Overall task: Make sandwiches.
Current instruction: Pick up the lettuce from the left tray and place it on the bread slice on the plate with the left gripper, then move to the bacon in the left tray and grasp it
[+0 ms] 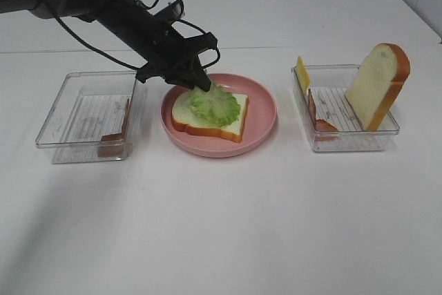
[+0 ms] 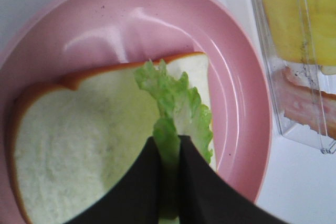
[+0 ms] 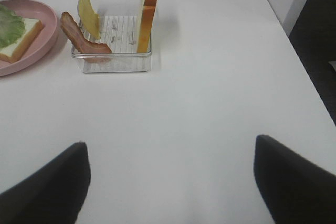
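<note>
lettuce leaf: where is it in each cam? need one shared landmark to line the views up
Exterior high: lettuce leaf mid-frame, on the bread slice, left end effector at its far edge.
Left wrist: pinched between the end effector's fingers, draped over the bread slice.
Right wrist: cut off at the frame edge, on the bread slice.
Shared landmark: pink plate, in all three.

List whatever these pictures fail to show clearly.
- Left wrist view: held end of the green lettuce leaf, hidden inside the left gripper.
- Exterior high view: reddish-brown bacon strip in left clear plastic tray, blurred by its wall.
- Right wrist view: right gripper beyond its tips, cut by the edge.
</note>
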Robot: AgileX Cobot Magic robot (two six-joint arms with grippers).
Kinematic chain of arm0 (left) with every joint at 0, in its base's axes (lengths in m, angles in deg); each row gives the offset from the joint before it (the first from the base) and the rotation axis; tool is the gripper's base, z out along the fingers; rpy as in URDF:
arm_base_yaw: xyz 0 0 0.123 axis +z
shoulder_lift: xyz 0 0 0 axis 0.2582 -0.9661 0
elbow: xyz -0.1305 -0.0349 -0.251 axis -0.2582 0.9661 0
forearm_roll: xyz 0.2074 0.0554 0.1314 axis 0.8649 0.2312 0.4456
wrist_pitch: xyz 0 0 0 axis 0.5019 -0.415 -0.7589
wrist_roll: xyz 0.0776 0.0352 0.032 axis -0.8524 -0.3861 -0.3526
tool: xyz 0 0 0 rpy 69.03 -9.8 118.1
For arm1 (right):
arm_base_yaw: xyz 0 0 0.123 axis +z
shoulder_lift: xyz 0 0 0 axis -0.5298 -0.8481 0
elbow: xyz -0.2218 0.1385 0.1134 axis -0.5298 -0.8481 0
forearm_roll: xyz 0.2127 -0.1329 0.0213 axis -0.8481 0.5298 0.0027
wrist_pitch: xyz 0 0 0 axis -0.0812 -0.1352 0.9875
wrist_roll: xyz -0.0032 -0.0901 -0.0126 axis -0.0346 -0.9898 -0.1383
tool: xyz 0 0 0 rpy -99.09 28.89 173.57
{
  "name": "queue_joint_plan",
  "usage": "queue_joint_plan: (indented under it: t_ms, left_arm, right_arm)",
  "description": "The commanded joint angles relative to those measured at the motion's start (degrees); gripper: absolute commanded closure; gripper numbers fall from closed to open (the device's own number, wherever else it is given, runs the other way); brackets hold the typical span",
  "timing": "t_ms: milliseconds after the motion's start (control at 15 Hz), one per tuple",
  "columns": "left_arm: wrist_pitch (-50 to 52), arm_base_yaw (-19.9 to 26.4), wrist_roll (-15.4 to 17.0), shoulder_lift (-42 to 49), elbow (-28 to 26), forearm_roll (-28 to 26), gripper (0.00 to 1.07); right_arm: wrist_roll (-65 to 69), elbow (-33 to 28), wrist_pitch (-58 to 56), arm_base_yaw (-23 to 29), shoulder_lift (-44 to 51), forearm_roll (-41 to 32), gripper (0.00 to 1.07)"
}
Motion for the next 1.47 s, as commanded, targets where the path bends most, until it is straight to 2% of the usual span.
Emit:
queue_joint_plan:
  t_ms: [67,200,267,333,400,467,533,600,800,933,1133,1200,1333,1467]
  left_arm:
    - [-0.29,0.11,0.63,0.29,-0.74,1.32,0.74]
    - [-1.38,0.23,0.63,0.52,-3.5,3.09,0.47]
    - [-1.38,0.23,0.63,0.52,-3.5,3.09,0.47]
    - [-2.29,0.23,0.63,0.63,-6.47,4.18,0.31]
    - [-3.32,0.23,0.69,0.63,-8.48,4.58,0.27]
    - [-3.95,0.23,0.97,0.69,-9.51,4.7,0.26]
    - [-7.1,0.29,4.13,0.69,-12.43,6.88,0.26]
    - [-9.05,0.29,5.73,0.69,-14.09,8.48,0.26]
    - [-18.22,0.29,8.14,0.74,-18.74,10.94,0.26]
    - [-20.8,0.29,12.2,1.72,-21.37,17.19,0.27]
    - [-20.8,0.29,15.41,5.39,-20.97,27.73,0.37]
    - [-20.8,0.29,15.76,6.07,-20.51,28.76,0.37]
    - [-20.8,0.29,15.93,10.49,-16.04,30.54,0.37]
    - [-20.8,0.29,15.93,15.53,-8.31,31.34,0.37]
  right_arm:
    - [-0.29,0.0,0.74,-0.46,0.69,0.0,0.26]
    - [-0.29,0.0,0.74,-0.46,0.69,0.0,0.26]
    - [-0.29,0.0,0.74,-0.46,0.69,0.0,0.26]
    - [-0.29,0.0,0.74,-0.46,0.69,0.0,0.26]
    - [-0.29,0.0,0.74,-0.46,0.69,0.0,0.26]
    - [-0.29,0.0,0.74,-0.46,0.69,0.0,0.26]
    - [-0.29,0.0,0.74,-0.46,0.69,0.0,0.26]
    - [-0.29,0.0,0.74,-0.46,0.69,0.0,0.26]
    - [-0.29,0.0,0.74,-0.46,0.69,0.0,0.26]
    - [-0.29,0.0,0.74,-0.46,0.69,0.0,0.26]
    - [-0.29,0.0,0.74,-0.46,0.69,0.0,0.26]
    - [-0.29,0.0,0.74,-0.46,0.69,0.0,0.26]
    - [-0.29,0.0,0.74,-0.46,0.69,0.0,0.26]
    - [-0.29,0.0,0.74,-0.46,0.69,0.0,0.26]
